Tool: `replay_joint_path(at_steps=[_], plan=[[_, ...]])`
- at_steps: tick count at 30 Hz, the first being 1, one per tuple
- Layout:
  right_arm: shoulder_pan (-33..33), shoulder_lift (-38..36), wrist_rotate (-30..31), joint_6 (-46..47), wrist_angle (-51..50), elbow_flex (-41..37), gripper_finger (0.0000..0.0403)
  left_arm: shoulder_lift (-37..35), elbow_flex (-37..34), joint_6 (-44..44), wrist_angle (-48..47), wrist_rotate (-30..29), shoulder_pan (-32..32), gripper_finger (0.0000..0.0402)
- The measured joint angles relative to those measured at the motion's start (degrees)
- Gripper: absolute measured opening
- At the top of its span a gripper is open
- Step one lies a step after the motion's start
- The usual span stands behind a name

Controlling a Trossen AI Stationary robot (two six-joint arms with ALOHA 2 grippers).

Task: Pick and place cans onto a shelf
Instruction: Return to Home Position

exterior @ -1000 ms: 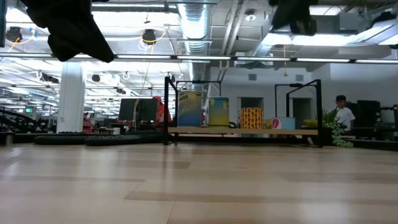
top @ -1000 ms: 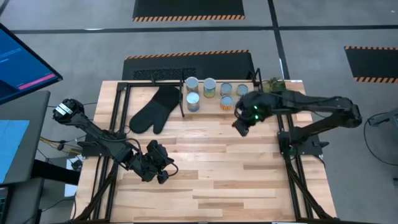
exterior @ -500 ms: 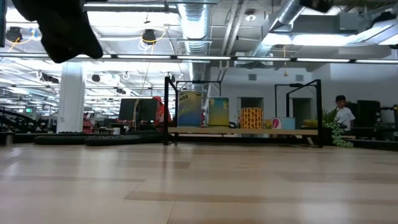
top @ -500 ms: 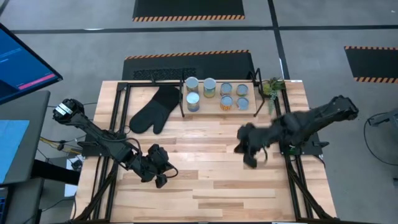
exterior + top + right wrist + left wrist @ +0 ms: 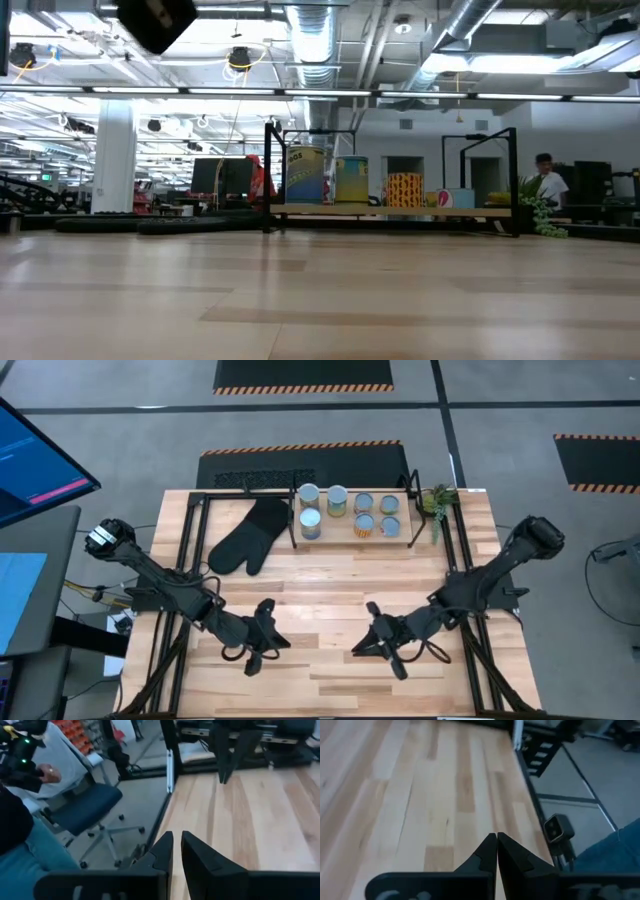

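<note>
Several cans (image 5: 338,500) stand upright on their bases on the shelf (image 5: 345,541) at the table's far middle. In the low view they (image 5: 351,180) stand in a row on the shelf's board (image 5: 390,210). My left gripper (image 5: 262,648) hangs over the table's near left part, shut and empty; its fingertips (image 5: 496,838) meet. My right gripper (image 5: 368,647) hangs over the near middle, facing the left one. Its fingers (image 5: 176,838) stand a narrow gap apart with nothing between them. Both are far from the cans.
A black oven mitt (image 5: 246,537) lies left of the shelf, and a small green plant (image 5: 437,500) stands at its right end. Bare planks (image 5: 330,585) stretch between shelf and grippers. A seated person (image 5: 25,795) and an office chair (image 5: 92,805) are beyond the table's edge.
My right gripper has swung from the shelf's right end toward the table's near edge and middle, rolling, with nothing in it. My left gripper has turned and tipped up nearly in place, staying shut. The cans have kept still.
</note>
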Motion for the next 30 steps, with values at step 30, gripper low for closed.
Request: replay_joint_path(at_steps=[30], plan=[[-3.43, -4.66, 1.96, -4.65, 51.63, -37.79, 0.0064, -23.03, -23.96, 11.10, 16.43, 18.74, 16.31, 0.0000]])
